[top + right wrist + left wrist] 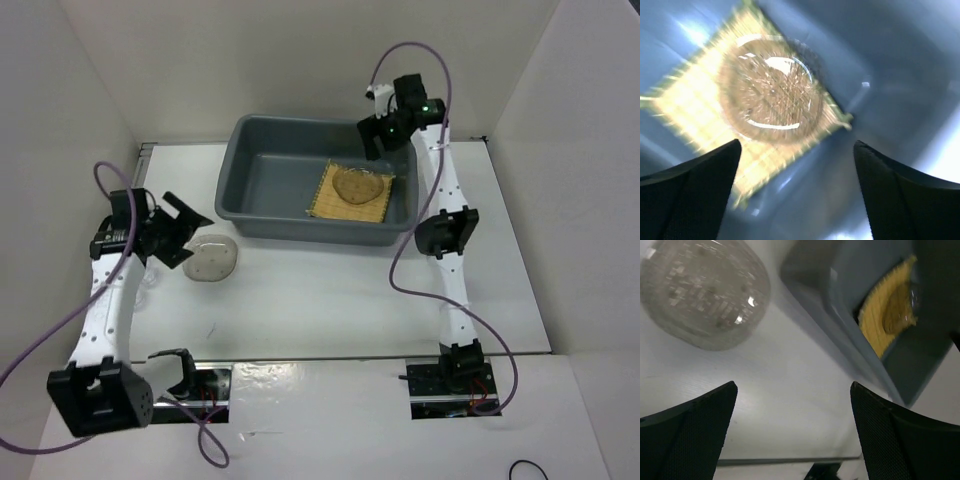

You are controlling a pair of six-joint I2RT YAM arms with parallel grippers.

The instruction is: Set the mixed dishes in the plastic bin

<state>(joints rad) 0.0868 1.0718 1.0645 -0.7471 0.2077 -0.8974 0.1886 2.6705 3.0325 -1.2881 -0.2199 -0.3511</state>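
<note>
Both wide apart and empty, left gripper (792, 390) and right gripper (797, 145); white-walled table (330, 290).

A white table (330, 290) lies below the left gripper (190, 238) and spreads away to its right, on past the right gripper (375, 143). White walls stand around it: a back wall (300, 60) beyond the right gripper, a side wall (50, 110) just left of the left gripper, and another to the right of the right gripper. A thin black cable (528, 470) curls well in front of the right gripper, off to its right.
</note>
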